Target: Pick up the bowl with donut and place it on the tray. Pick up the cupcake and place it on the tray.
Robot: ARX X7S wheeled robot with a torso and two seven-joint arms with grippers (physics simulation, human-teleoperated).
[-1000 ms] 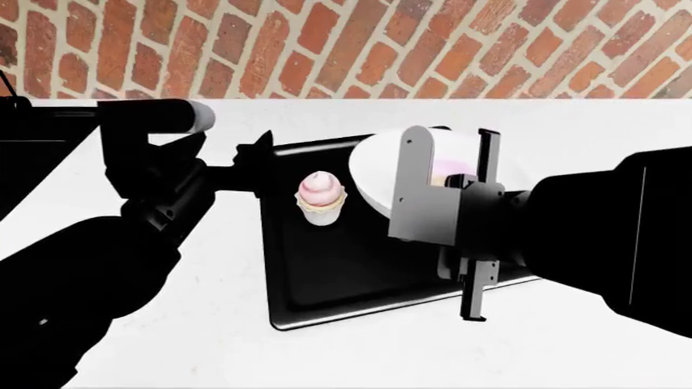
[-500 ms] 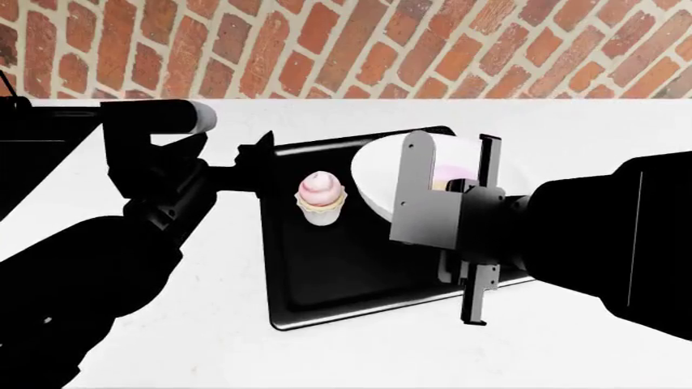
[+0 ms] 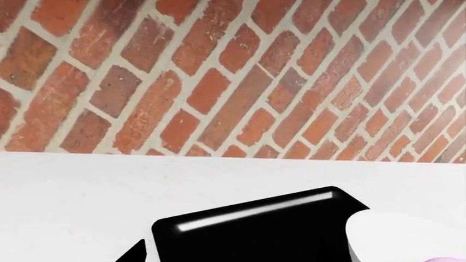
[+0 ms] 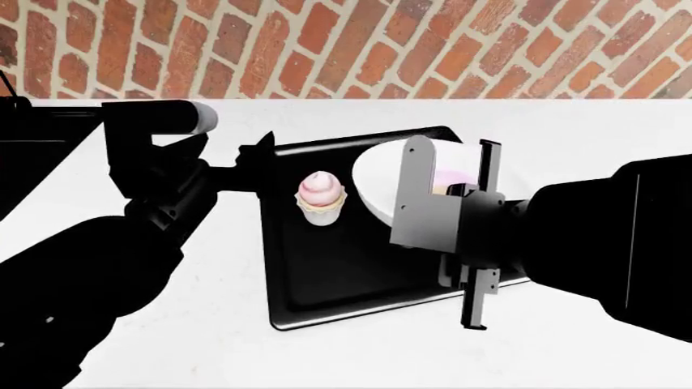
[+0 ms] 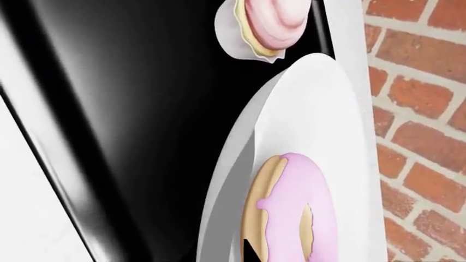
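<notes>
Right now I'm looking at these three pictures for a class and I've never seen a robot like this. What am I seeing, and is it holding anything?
These are simulator renders of a two-armed robot. The wide picture comes from its head camera and looks down on a white counter before a brick wall. The dark shapes are its arms.

The other two pictures come from cameras near each gripper.

A black tray lies on the counter, and the cupcake stands on it.

The right gripper reaches over the white bowl. The bowl holds the pink donut and lies on the tray's far side.

Whether that gripper grips the bowl cannot be told. The left gripper is beside the tray, holding nothing visible.
</notes>
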